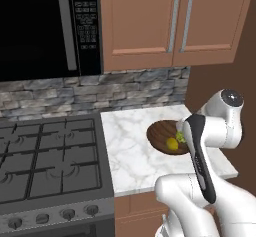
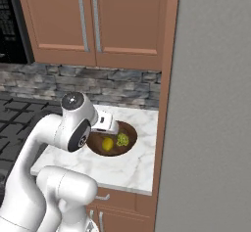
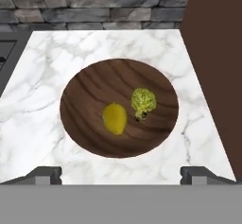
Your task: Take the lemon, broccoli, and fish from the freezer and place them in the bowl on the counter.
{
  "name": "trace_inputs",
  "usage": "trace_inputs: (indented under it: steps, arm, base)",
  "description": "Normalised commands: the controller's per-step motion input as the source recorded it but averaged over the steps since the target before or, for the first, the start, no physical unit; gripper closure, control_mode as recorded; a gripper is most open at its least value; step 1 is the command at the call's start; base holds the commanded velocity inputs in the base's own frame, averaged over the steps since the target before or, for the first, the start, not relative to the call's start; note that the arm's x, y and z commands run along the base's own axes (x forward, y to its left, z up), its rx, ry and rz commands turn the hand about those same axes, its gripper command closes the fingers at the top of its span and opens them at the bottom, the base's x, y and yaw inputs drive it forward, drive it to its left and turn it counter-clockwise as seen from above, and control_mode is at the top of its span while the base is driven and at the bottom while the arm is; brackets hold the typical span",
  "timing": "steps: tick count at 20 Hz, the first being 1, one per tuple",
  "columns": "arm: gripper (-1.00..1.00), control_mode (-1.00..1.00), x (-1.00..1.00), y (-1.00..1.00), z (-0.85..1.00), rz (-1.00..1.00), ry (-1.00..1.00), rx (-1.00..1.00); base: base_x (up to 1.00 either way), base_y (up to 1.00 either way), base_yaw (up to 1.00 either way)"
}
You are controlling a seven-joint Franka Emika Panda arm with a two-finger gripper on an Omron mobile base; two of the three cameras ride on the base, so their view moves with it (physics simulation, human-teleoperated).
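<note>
I see the lemon (image 3: 115, 118) and the broccoli (image 3: 143, 102) lying side by side in the bowl (image 3: 90, 87) on the counter (image 3: 47, 76), so I judge two of three items done. My gripper (image 3: 121, 175) hangs above the bowl, fingers spread wide and empty. I judge the fish remains to be fetched from the grey freezer (image 2: 211, 104) at my right.

A black gas stove (image 1: 47, 151) with iron grates and a row of front knobs is set to the left. Above it a black microwave (image 1: 47, 28) with a keypad is mounted. The back wall is faced with grey stacked stone (image 1: 100, 93). Reddish-brown upper cabinets (image 2: 93, 20) with long silver handles are hung above; a dark wood side panel (image 3: 215, 53) is seen at the right
</note>
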Motion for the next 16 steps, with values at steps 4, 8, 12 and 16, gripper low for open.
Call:
trace_inputs:
  steps: [4,8,12,16]
  arm:
    - [-1.0,-1.0,-0.39,0.0,0.46,0.0,-0.07,0.0]
    - [-1.0,-1.0,-0.37,0.13,0.29,0.0,0.0,0.0]
    - [-1.0,-1.0,-0.43,0.19,0.32,0.0,0.0,0.0]
    - [-1.0,-1.0,-0.4,0.19,0.38,0.0,0.02,0.0]
  base:
    - [0.0,0.0,0.0]
    - [0.0,0.0,0.0]
    - [0.0,0.0,0.0]
    - [0.0,0.0,0.0]
